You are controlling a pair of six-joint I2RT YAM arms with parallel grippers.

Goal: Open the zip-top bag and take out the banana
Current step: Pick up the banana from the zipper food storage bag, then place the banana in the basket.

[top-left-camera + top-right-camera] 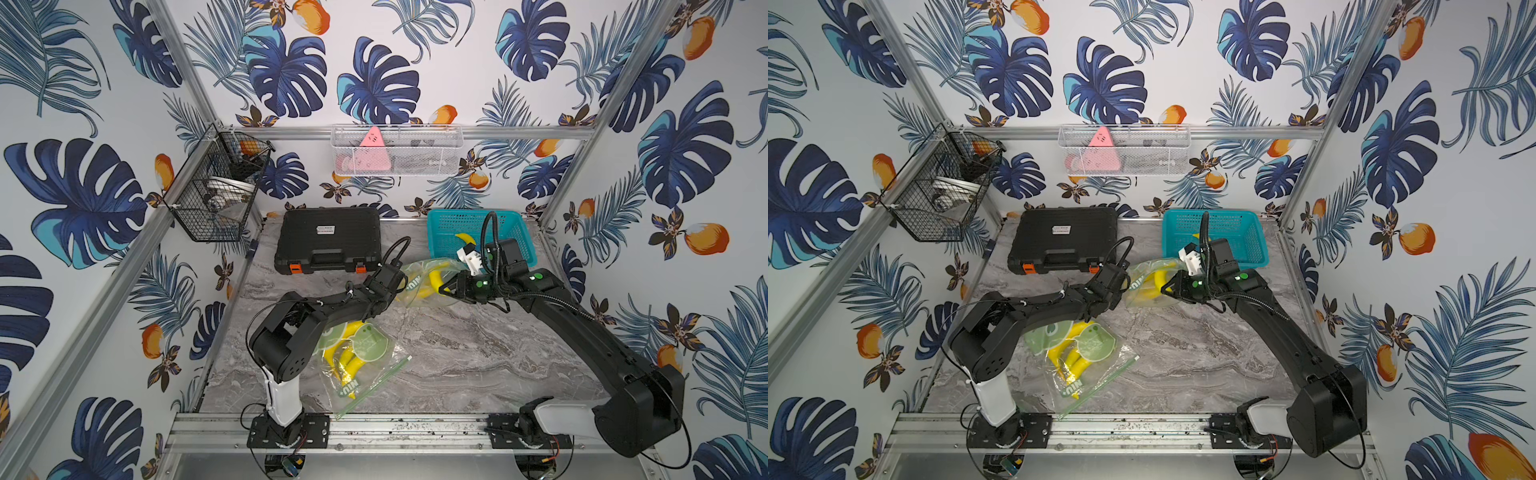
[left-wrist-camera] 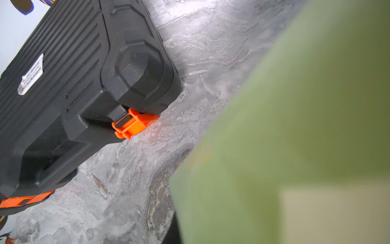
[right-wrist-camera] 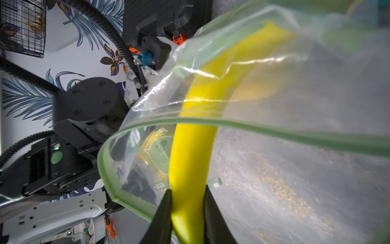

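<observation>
Pulling the banana [image 3: 191,156] rightward, we'd go slow and straight: right claw [image 3: 187,197] grips its tip; left claw [image 1: 398,291], closed, seemingly pins the zip-top bag [image 3: 295,84].

Bright yellow banana [image 3: 191,164] between the black fingers [image 3: 161,219] of the right gripper [image 3: 186,196]. Clear zip-top bag [image 3: 274,84] around it, green strip along the mouth. Grey table [image 1: 478,353] with pale wavy swirls under the gripper. Black case [image 1: 328,239] with orange clips beyond the left gripper [image 1: 401,289]. Blue-green basket [image 1: 449,232] behind the right gripper. White walls [image 1: 457,62] with big blue leaves and orange fruit.
</observation>
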